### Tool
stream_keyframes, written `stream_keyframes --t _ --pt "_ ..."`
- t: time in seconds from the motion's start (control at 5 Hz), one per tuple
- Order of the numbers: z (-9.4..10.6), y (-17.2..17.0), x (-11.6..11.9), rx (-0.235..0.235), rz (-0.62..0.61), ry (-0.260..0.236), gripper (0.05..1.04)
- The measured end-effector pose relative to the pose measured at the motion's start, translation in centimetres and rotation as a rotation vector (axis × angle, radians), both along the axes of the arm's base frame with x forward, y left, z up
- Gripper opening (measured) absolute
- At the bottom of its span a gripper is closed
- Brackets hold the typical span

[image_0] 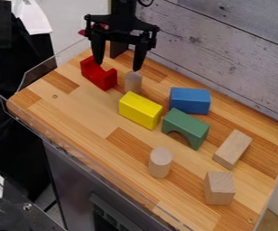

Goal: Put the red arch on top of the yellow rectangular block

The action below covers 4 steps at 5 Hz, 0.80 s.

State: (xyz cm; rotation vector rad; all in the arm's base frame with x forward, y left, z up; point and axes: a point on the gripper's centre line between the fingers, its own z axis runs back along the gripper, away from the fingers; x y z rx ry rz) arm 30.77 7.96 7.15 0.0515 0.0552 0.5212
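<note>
Gripper (pixel 118 66) hangs empty, fingers spread, above the red arch's (pixel 108 80) end of the wooden table (pixel 75 106).
The arch lies hollow side up, apart from the yellow rectangular block (pixel 140 110); an off-centre descent could topple the pale cylinder (pixel 133 83) beside it, or an uneven pinch tilt the arch.

The claw (pixel 118 66) hangs open near the red arch (pixel 109 80)

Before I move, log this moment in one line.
black two-finger hand: open, empty | red arch: on wooden tabletop, hollow up | yellow rectangular block: nothing on top | stacking: not done
</note>
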Motion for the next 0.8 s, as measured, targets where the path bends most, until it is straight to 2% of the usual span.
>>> stream_keyframes --t 0.2,0.4,0.8 --pt "-1.2 -0.1 -0.4 -0.012 0.006 0.04 0.997" --pt "-1.3 0.4 -0.2 -0.012 0.061 0.018 0.997" --pt "-1.3 2.0 -0.6 -0.019 0.214 0.006 0.997"
